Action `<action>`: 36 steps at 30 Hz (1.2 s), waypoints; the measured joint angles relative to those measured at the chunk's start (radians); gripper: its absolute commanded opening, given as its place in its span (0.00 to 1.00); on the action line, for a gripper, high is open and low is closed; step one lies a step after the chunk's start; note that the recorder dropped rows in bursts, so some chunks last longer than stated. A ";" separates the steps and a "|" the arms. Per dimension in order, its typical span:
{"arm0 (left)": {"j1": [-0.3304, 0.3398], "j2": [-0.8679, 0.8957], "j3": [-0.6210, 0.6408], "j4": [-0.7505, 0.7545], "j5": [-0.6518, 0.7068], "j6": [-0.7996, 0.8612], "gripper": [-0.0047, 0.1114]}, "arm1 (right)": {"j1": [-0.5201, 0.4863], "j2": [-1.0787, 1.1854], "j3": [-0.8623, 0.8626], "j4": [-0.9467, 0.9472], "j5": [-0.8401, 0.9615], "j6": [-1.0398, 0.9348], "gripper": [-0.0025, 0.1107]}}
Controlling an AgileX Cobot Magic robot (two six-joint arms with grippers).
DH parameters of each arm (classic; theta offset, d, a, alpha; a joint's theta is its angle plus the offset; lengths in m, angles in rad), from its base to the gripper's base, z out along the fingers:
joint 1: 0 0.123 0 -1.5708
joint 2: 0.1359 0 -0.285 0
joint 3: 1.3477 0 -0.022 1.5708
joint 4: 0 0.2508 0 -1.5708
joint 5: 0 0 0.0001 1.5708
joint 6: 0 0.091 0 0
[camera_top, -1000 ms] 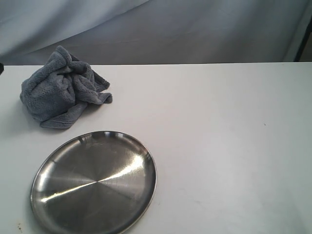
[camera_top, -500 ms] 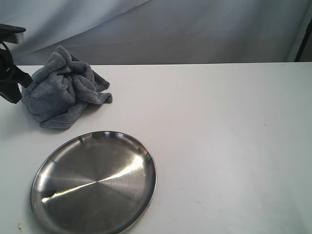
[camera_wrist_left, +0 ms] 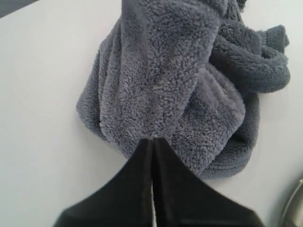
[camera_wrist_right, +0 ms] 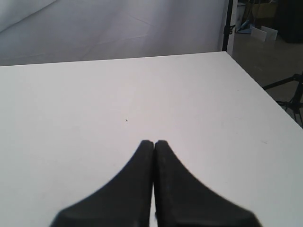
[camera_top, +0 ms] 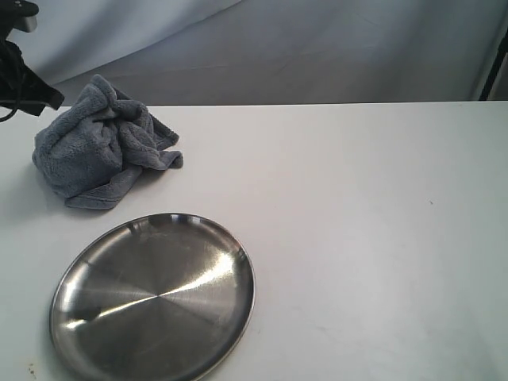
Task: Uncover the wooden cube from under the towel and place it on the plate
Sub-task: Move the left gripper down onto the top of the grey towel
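Observation:
The grey-blue towel [camera_top: 103, 143] lies bunched in a heap at the back left of the white table, and it fills much of the left wrist view as the towel [camera_wrist_left: 180, 80]. The wooden cube is hidden. In front of the towel sits the round steel plate [camera_top: 155, 295], with nothing on it. My left gripper [camera_wrist_left: 152, 140] is shut with nothing in it, its tips over the towel's left end. Part of the left arm [camera_top: 22, 75] shows above the towel's left end. My right gripper [camera_wrist_right: 154, 141] is shut over bare table and does not show in the exterior view.
The white table [camera_top: 357, 206] stretches to the right of the towel and plate. A grey cloth backdrop [camera_top: 317, 48] hangs behind it. The table's right edge [camera_wrist_right: 258, 87] and a dark stand [camera_wrist_right: 229, 26] show in the right wrist view.
The left arm came into the exterior view at the left edge half a second ago and has since moved to the right, now above the towel's left end. Towel and plate have not moved.

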State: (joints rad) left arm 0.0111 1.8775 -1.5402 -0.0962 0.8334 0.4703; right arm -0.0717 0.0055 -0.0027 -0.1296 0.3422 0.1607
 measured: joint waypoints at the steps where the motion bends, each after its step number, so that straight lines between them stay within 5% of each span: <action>1: 0.000 0.000 0.000 0.000 -0.004 0.000 0.08 | 0.000 0.000 0.000 0.000 0.000 0.000 0.02; 11: 0.000 0.000 0.000 -0.124 -0.054 0.000 0.42 | 0.000 0.000 0.000 0.000 0.000 0.000 0.02; 16: 0.000 0.030 0.000 -0.098 0.039 0.094 0.82 | 0.000 0.000 0.000 0.000 0.000 0.000 0.02; 36: 0.000 0.134 0.000 -0.102 -0.114 0.160 0.84 | 0.000 0.000 0.000 0.000 0.000 0.000 0.02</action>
State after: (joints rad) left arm 0.0111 2.0110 -1.5402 -0.1980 0.7192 0.6308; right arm -0.0717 0.0055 -0.0027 -0.1296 0.3422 0.1607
